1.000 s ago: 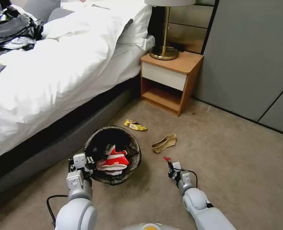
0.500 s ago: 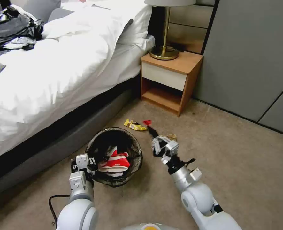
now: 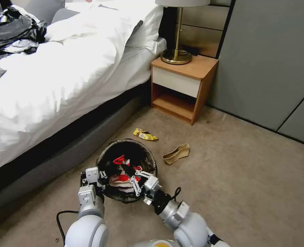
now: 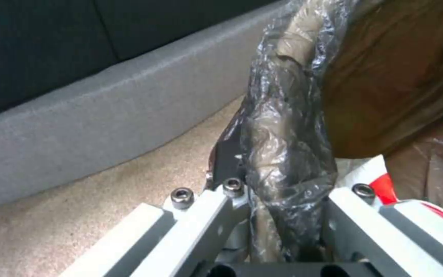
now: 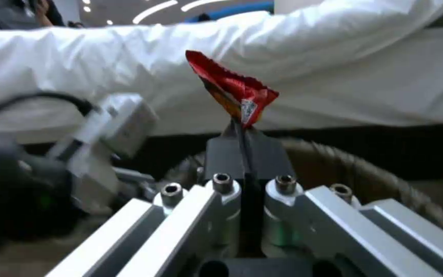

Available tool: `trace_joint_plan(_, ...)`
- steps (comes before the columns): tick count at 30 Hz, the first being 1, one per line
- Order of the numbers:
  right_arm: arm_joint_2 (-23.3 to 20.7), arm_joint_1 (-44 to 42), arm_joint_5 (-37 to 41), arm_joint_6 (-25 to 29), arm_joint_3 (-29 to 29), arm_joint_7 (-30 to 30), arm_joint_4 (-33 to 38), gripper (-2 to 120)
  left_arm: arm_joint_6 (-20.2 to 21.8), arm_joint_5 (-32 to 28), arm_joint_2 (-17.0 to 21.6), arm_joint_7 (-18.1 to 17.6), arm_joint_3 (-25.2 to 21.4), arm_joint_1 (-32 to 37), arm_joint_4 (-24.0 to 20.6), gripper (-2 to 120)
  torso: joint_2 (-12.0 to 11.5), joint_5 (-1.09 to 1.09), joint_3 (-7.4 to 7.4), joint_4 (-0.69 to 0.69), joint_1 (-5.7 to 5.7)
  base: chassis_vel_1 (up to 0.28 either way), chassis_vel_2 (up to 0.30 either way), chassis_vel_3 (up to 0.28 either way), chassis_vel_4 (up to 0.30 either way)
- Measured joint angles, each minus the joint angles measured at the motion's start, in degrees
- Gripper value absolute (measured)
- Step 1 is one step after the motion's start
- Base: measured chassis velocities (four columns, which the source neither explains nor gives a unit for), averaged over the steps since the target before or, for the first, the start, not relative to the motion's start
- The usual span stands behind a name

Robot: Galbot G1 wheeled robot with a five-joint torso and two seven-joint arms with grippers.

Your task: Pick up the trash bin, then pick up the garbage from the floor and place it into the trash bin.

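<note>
The trash bin (image 3: pixel 151 161), lined with a dark bag, is held just off the carpet beside the bed. My left gripper (image 3: pixel 94 177) is shut on its near-left rim; the left wrist view shows the bag-covered rim (image 4: pixel 288 154) pinched between the fingers. My right gripper (image 3: pixel 126 167) reaches over the bin's opening, shut on a tiny red scrap (image 3: pixel 118 159), which sticks up from the closed fingertips (image 5: pixel 232 90). Crushed red-and-white cups (image 3: pixel 124 178) lie inside the bin. A yellow snack wrapper (image 3: pixel 145 134) and a tan paper piece (image 3: pixel 176 153) lie on the carpet beyond the bin.
The bed (image 3: pixel 56 75) with its grey base runs along the left. A wooden nightstand (image 3: pixel 183 87) carrying a brass lamp (image 3: pixel 176 51) stands at the back, with grey wall panels (image 3: pixel 272 61) to the right. Open carpet (image 3: pixel 248 185) spreads to the right.
My right gripper rose from the carpet on the right with the red scrap, swung forward, then came back left over the bin. The bin and left gripper drifted slightly right.
</note>
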Motion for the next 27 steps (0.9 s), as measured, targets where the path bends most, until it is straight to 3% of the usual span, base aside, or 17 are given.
trace_joint_plan(9,1.35,3.07,-0.54,-2.01,0.67,3.10,-6.02,0,0.01,0.24,-0.45,0.00,0.67,0.36,-0.13,0,0.00,0.00,0.00,0.00,0.00,0.000,0.000,0.000,0.000)
trace_joint_plan(15,1.65,3.86,-0.62,-2.65,0.65,3.65,-6.55,25,0.01,0.59,-0.59,-0.01,1.00,0.64,-0.37,0,0.00,0.00,0.00,0.00,0.00,0.000,0.000,0.000,0.000)
trace_joint_plan(20,1.73,4.01,-0.66,-2.87,0.63,3.89,-6.55,31,-0.01,0.73,-0.60,-0.01,1.05,0.82,-0.49,0,0.00,0.01,0.00,0.00,0.00,0.000,0.000,0.000,0.000)
trace_joint_plan(21,1.84,4.09,-0.75,-3.00,0.61,4.24,-6.53,43,-0.14,1.19,-0.60,0.00,1.22,1.07,-0.50,0,0.00,0.00,0.00,0.00,0.00,0.000,0.000,0.000,0.000)
trace_joint_plan(27,1.87,3.93,-1.06,-3.30,0.62,5.05,-5.77,68,-0.33,1.75,-0.71,0.09,1.64,1.37,-0.50,0,0.00,0.00,0.00,0.00,0.00,0.000,0.000,0.000,0.000)
